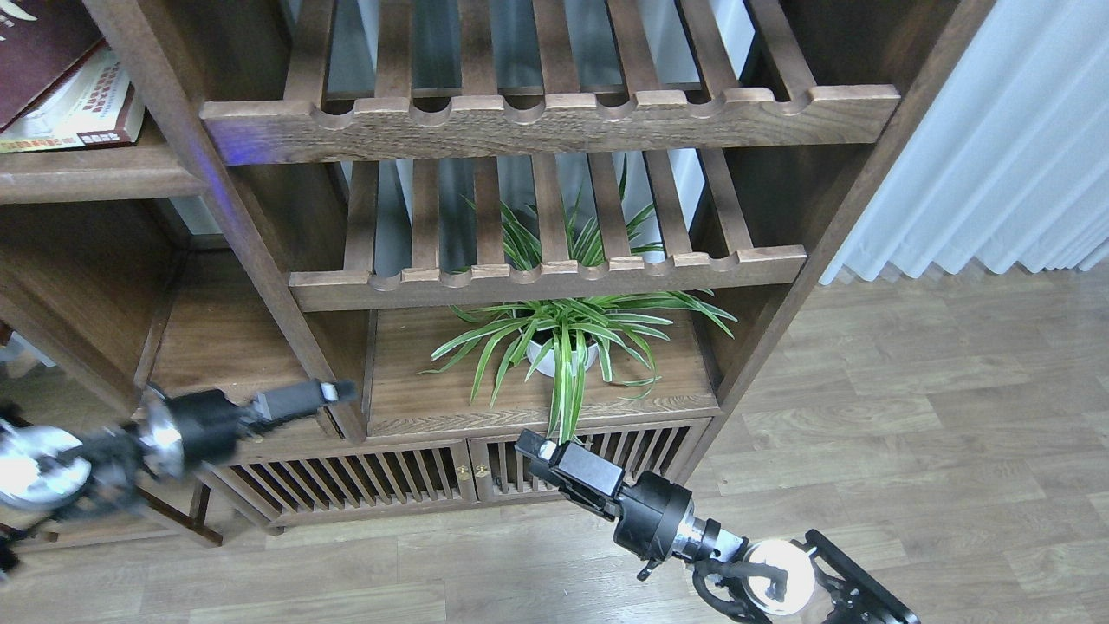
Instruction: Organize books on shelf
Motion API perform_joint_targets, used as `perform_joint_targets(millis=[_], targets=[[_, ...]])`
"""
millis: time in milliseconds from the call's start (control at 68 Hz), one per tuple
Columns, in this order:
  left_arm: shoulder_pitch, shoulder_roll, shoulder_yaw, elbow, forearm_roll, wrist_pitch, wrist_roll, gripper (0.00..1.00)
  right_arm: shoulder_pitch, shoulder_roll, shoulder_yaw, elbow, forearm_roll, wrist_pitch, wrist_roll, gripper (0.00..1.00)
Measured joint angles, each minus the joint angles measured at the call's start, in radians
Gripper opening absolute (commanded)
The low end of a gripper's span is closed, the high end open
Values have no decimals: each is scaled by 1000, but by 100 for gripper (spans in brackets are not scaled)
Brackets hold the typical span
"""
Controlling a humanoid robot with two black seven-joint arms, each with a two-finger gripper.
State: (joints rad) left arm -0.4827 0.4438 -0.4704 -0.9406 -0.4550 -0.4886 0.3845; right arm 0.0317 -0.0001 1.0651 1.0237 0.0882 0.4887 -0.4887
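Observation:
A maroon book point(35, 48) lies on top of a lime-yellow, white-bordered book point(82, 108) on the flat dark shelf board point(95, 178) at the top left; both are cut off by the frame edge. The book marked "300" is out of view. My left gripper point(333, 393) is blurred, low at the left in front of the cabinet post, far below the books. My right gripper point(530, 447) is low in the middle, in front of the slatted cabinet doors. Both hold nothing that I can see, and their fingers cannot be told apart.
Two slatted racks with notched rails point(546, 121) point(546, 277) fill the middle bay. A potted spider plant point(567, 342) stands on the board below them. A drawer with a brass knob point(251, 433) and slatted doors point(381, 477) are beneath. A white curtain point(996, 147) hangs right.

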Motion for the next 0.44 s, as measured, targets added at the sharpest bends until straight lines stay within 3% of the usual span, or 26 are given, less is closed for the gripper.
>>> perform_joint_targets(millis=[220, 441], targets=[[137, -93, -29, 44, 0, 0, -121, 100, 11, 0, 12, -58, 0, 0, 0, 100], [168, -92, -46, 46, 0, 0, -139, 100, 26, 0, 12, -127, -1, 0, 0, 100]])
